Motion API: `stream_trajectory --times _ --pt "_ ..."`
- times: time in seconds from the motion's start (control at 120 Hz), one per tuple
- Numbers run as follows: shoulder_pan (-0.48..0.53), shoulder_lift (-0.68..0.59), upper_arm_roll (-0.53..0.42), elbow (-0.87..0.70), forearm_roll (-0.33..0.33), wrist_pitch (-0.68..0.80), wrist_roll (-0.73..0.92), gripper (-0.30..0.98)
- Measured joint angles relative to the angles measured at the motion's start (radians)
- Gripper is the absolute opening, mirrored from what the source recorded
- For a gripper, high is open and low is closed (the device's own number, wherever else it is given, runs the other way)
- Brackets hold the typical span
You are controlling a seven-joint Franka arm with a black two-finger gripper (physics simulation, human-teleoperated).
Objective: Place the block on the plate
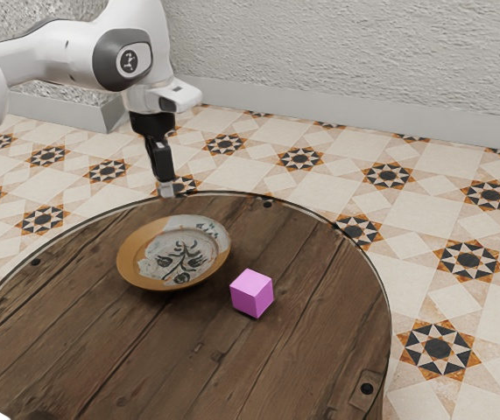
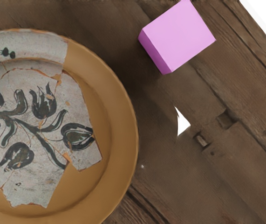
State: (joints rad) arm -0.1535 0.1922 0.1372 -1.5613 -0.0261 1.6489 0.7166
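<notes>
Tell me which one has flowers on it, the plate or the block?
The plate: it has dark flowers on its pale part, while the block is plain pink.

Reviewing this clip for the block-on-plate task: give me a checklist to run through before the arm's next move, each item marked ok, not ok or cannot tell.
1. Block in plain sight, nothing on top of it: ok.
2. Plate face up, with nothing on it: ok.
3. Block on the plate: not ok; it sits on the table, with bare wood between it and the rim.
4. Tool at the block: not ok; in the exterior view it is beyond the plate, away from the block.
5. Tool's height above the tabletop: cannot tell.
</notes>
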Motion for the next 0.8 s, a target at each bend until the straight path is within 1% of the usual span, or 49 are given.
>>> stream_trajectory --times 0.233,0.3,0.358,0.433,0.567,0.65,0.733,0.8 --pt "-0.004 0.006 -0.002 -0.01 0.006 0.021 0.073 0.69" --pt "-0.009 0.012 -0.033 -0.032 0.009 0.037 0.108 0.69" --pt "-0.02 0.017 -0.075 -0.062 0.031 0.077 0.157 0.69" --pt "-0.026 0.039 -0.098 -0.109 0.047 0.146 0.227 0.69" --pt "-0.024 0.082 -0.134 -0.165 0.057 0.259 0.363 0.69" --pt "-0.025 0.082 -0.158 -0.22 0.059 0.321 0.439 0.69" --pt "-0.03 0.103 -0.17 -0.228 0.061 0.366 0.504 0.69" --pt "-0.042 0.14 -0.172 -0.205 0.06 0.39 0.544 0.69"
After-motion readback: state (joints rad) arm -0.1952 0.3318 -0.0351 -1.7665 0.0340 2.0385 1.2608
